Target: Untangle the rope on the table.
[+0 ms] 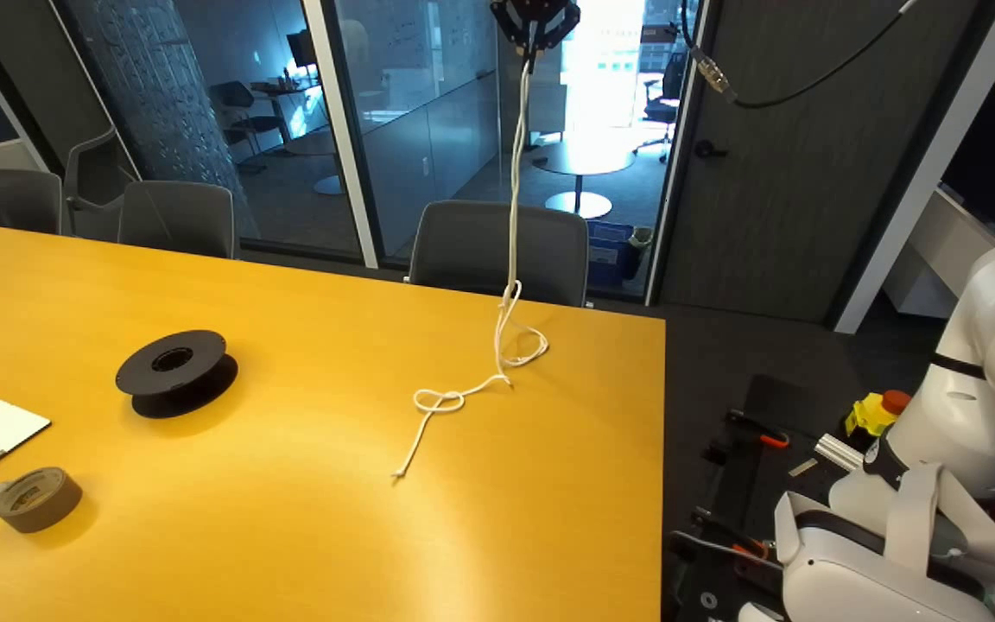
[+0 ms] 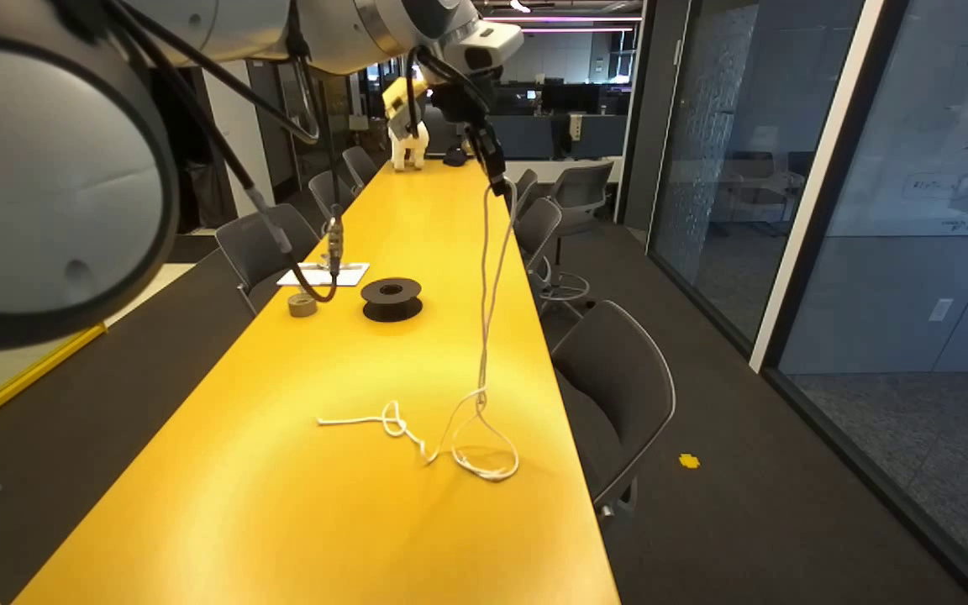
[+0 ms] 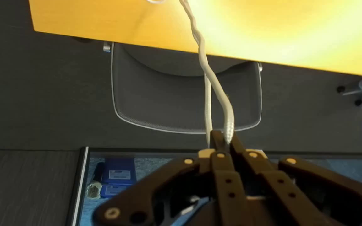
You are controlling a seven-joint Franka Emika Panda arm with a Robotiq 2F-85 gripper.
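Observation:
My gripper (image 1: pixel 529 60) is shut on the cream rope (image 1: pixel 514 199) and holds it high above the yellow table (image 1: pixel 333 553). In an exterior view the gripper (image 2: pixel 497 185) has two strands of the rope (image 2: pixel 483 336) hanging from it. The lower rope lies on the table, with a larger loop near the far edge, a small loose loop, and a free end. In the wrist view one rope strand (image 3: pixel 217 84) runs between the fingertips (image 3: pixel 226 142); another passes behind the left finger. How the strands cross at the larger loop is hard to tell.
A black spool (image 1: pixel 171 363), a brown tape roll (image 1: pixel 37 499) and a clipboard (image 1: pixel 5 432) stand further along the table. A grey chair (image 1: pixel 463 242) stands at the table edge below the gripper. A white headset (image 1: pixel 860 579) lies by the robot base.

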